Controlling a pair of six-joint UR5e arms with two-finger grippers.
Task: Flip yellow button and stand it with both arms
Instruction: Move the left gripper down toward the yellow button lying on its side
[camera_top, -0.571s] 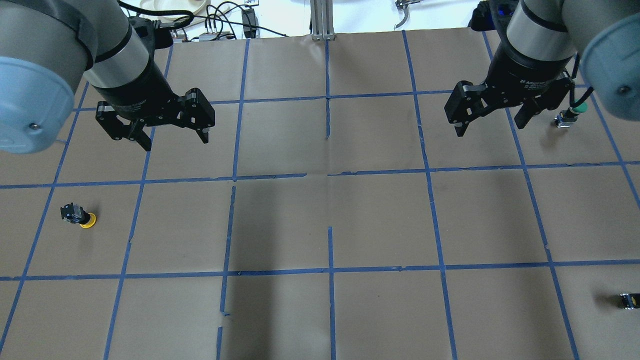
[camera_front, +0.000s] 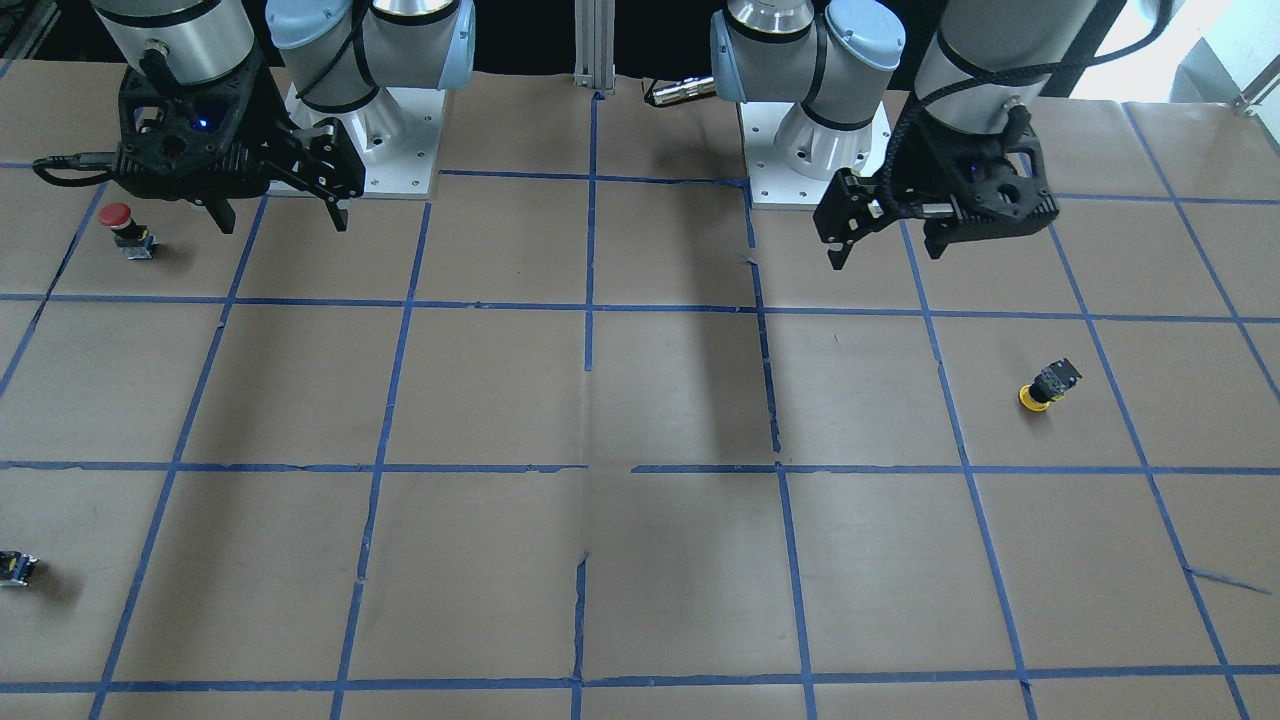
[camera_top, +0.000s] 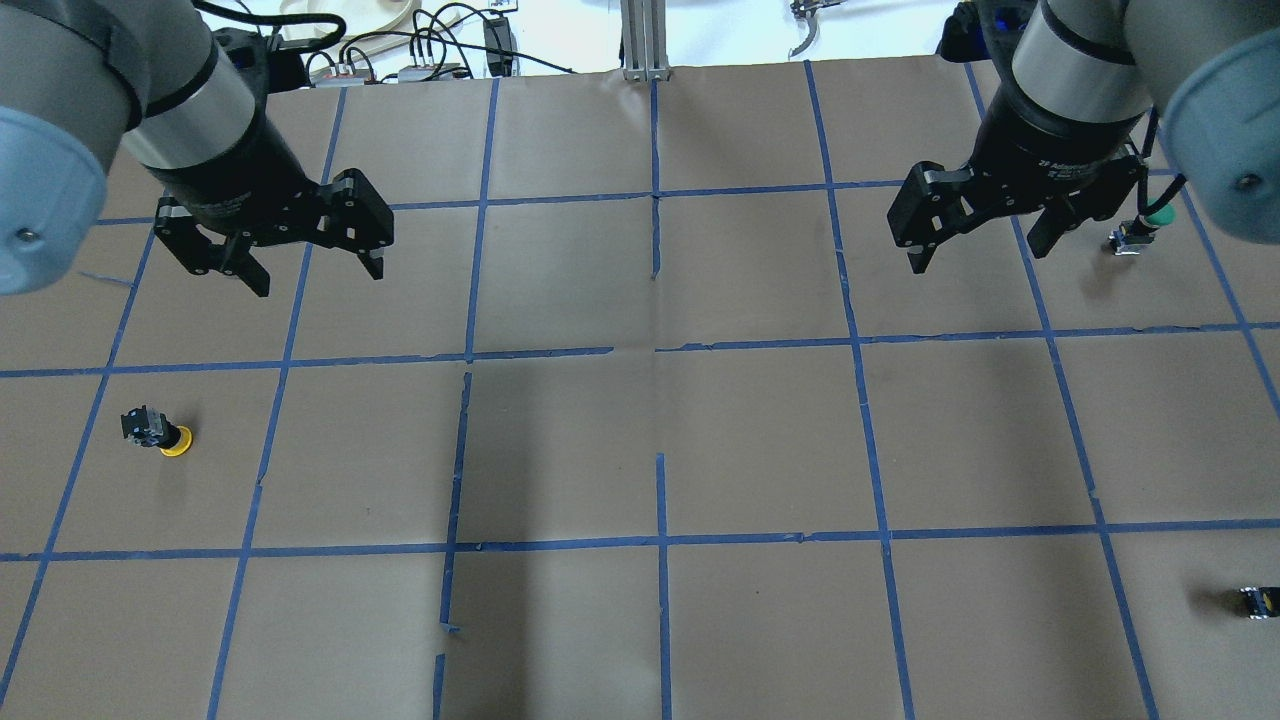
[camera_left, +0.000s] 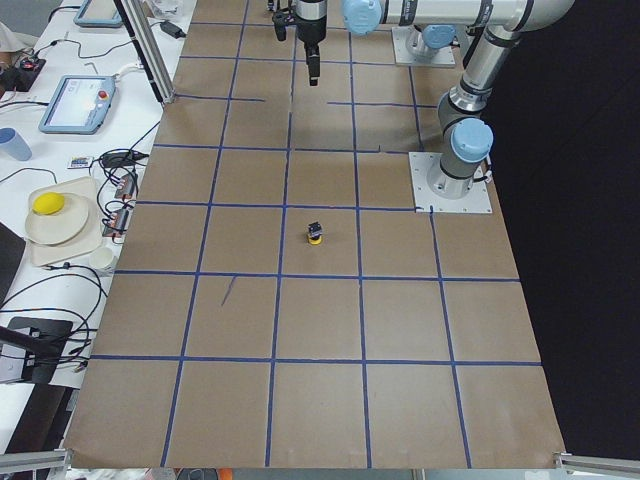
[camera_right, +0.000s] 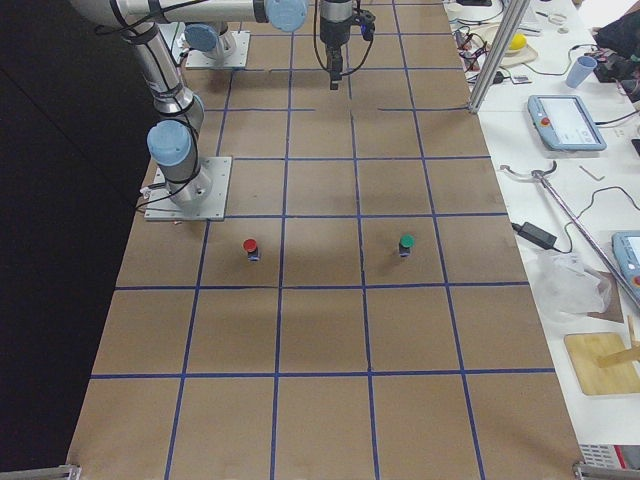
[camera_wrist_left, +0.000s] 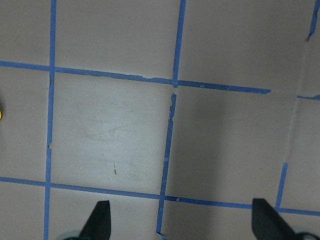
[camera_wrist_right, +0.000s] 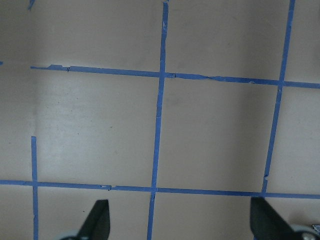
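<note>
The yellow button (camera_top: 162, 431) stands upside down on the brown paper at the table's left side, yellow cap on the paper, black body and silvery base pointing away from the cap. It also shows in the front view (camera_front: 1046, 384) and the left exterior view (camera_left: 315, 234). My left gripper (camera_top: 320, 278) is open and empty, above the table, beyond the button and to its right; it also shows in the front view (camera_front: 888, 256). My right gripper (camera_top: 978, 258) is open and empty at the far right (camera_front: 283, 222). Both wrist views show only taped paper between open fingertips (camera_wrist_left: 101, 220) (camera_wrist_right: 98, 219).
A red-capped button (camera_front: 120, 224) and a green-capped button (camera_top: 1148, 224) stand near my right gripper. The red-capped button's body shows at the near right edge. Blue tape lines divide the brown paper into squares.
My left arm has shifted to the left, its gripper still open. The right arm and the yellow button have not visibly moved.
</note>
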